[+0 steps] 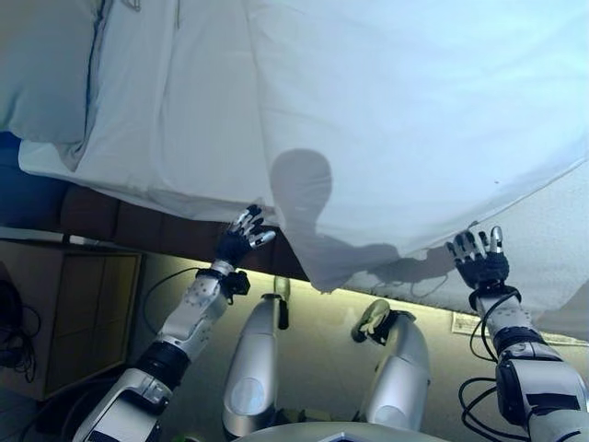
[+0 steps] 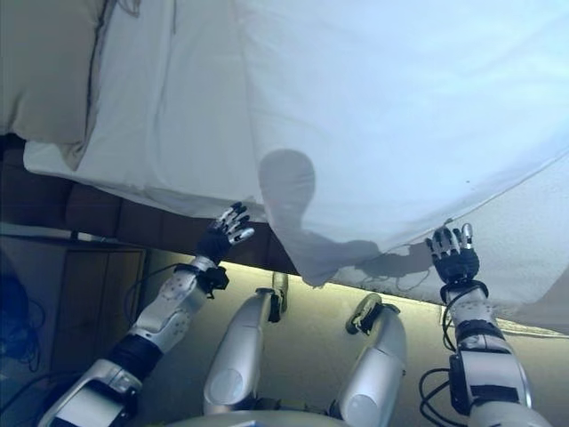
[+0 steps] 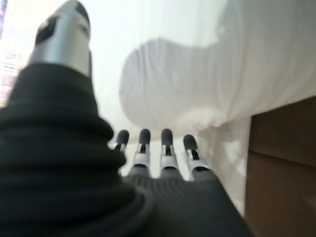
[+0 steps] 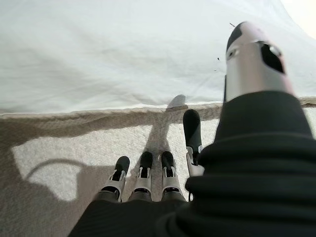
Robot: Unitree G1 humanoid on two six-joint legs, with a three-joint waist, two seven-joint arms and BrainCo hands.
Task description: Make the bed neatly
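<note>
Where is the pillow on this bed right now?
In the left eye view the pillow lies in the upper left corner, at the bed's left end, beside the white duvet and far from both hands.

No text, label, number or sign can be read anywhere on the white duvet (image 1: 414, 120) of the bed before me.

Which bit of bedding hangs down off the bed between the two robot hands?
Start at the bed's near edge. The white duvet covers the bed, and between the left robot hand and right robot hand its corner droops past the edge in a point, unlike the rougher mattress cover beside it.
</note>
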